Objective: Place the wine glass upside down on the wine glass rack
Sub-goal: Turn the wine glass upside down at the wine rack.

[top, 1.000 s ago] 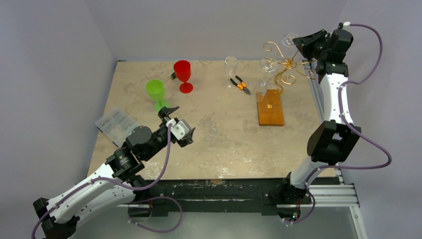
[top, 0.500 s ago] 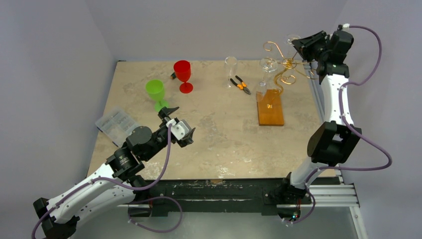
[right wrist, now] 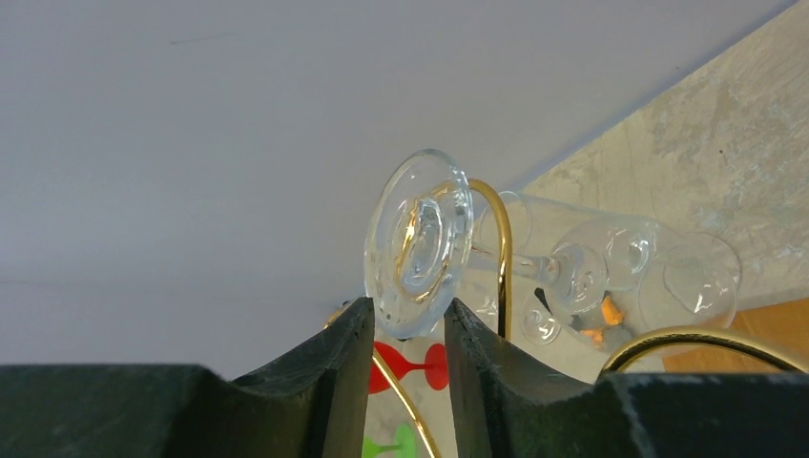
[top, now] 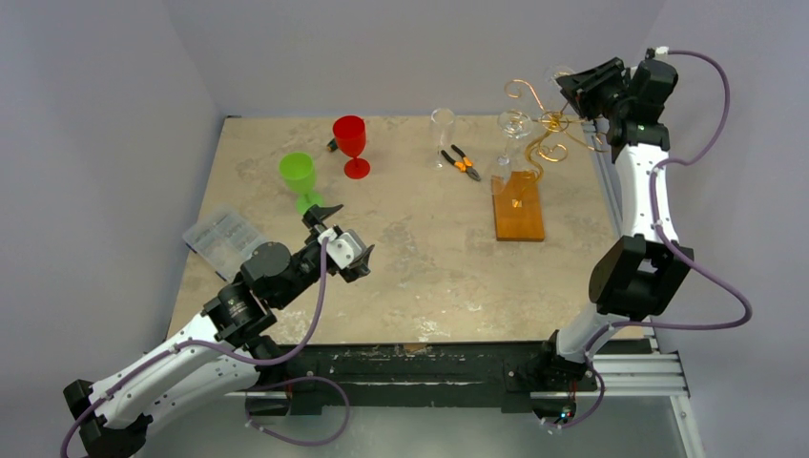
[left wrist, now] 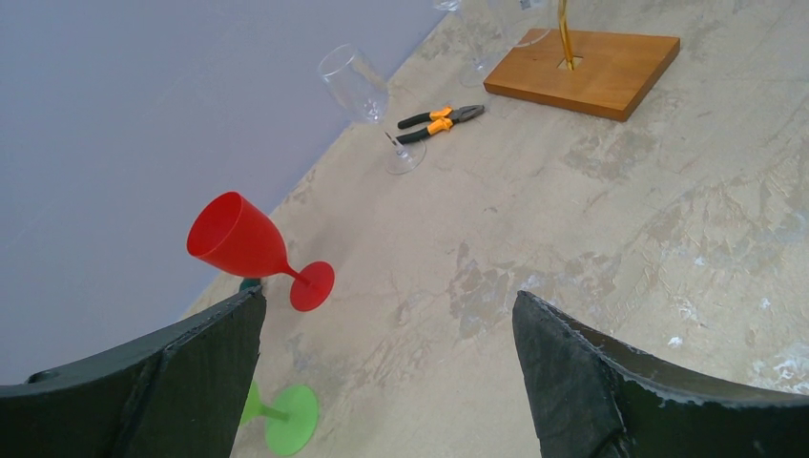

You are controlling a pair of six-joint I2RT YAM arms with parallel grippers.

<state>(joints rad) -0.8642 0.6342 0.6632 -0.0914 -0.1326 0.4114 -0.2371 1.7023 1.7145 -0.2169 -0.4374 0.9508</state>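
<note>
The clear wine glass [right wrist: 420, 243] hangs by its foot in a gold curl of the wine glass rack [top: 539, 134], stem and bowl reaching away toward the table. My right gripper [right wrist: 407, 310] is up at the rack's top right arm [top: 572, 86], its jaws narrowly open with the foot's lower rim just between the fingertips. The rack's wooden base [top: 519, 210] sits at the table's right. My left gripper [left wrist: 386, 301] hovers wide open and empty over the table's near left [top: 345, 237].
A second clear glass [top: 515, 124] hangs on the rack. Another clear glass [top: 443, 129] and orange-handled pliers [top: 462, 162] are behind and to the left of the base. A red goblet [top: 350, 143] and a green goblet [top: 300, 179] stand at the left, a plastic packet [top: 224, 237] at the left edge.
The right jaws have parted from the glass foot, which stays in the rack's curl. The right wrist shifted slightly. The left arm has not moved.
</note>
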